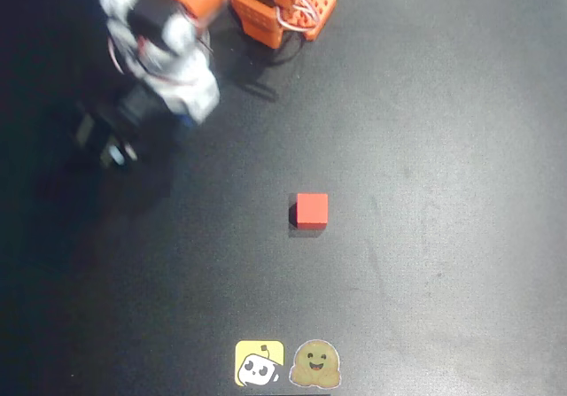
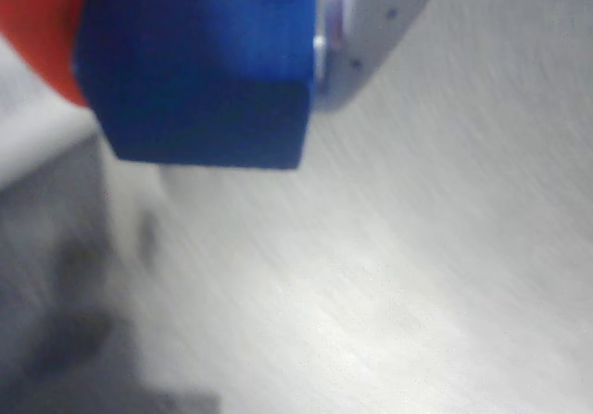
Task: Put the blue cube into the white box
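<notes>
In the wrist view the blue cube [image 2: 195, 71] fills the top left, hanging above a pale, blurred surface. My gripper [image 2: 199, 43] is shut on it, with the orange finger [image 2: 37, 34] on its left face and the pale grey finger [image 2: 366, 34] on its right. In the overhead view my arm [image 1: 164, 68] is a blurred white and orange shape at the upper left. A sliver of blue [image 1: 186, 120] peeks out under its white part. The white box is hidden; I cannot make it out under the arm.
A red cube [image 1: 312, 210] lies alone near the middle of the black table [image 1: 443, 192]. Two flat stickers, one yellow [image 1: 259, 363] and one tan [image 1: 315, 364], sit at the front edge. The arm's orange base [image 1: 283, 6] stands at the top centre.
</notes>
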